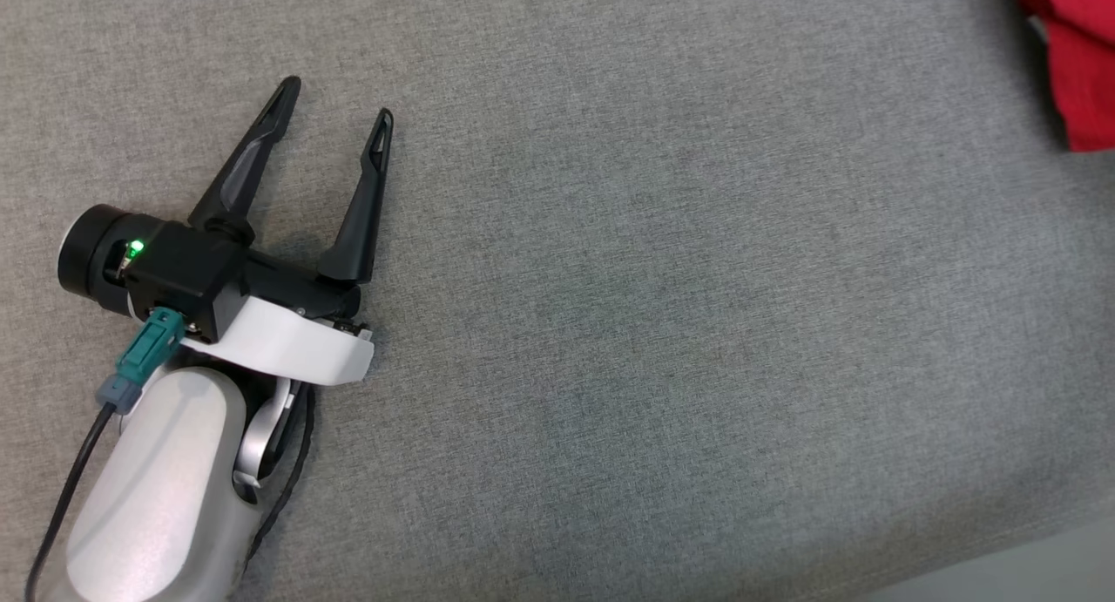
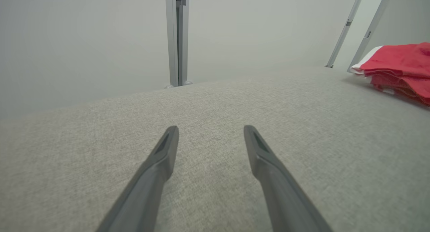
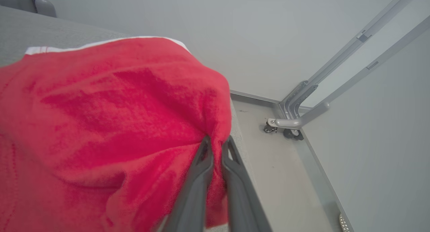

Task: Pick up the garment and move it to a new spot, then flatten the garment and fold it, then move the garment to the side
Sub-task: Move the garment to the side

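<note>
Right claw [image 3: 217, 140] (tight) on red garment [image 3: 100, 101]

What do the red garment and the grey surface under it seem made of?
The red garment looks like soft matte fleece or terry, judging by its fuzzy nap. The grey surface: matte woven fabric, perhaps upholstery; a fine heathered weave shows.

red garment [image 1: 1076, 62] cut off at head view's right edge.
</note>
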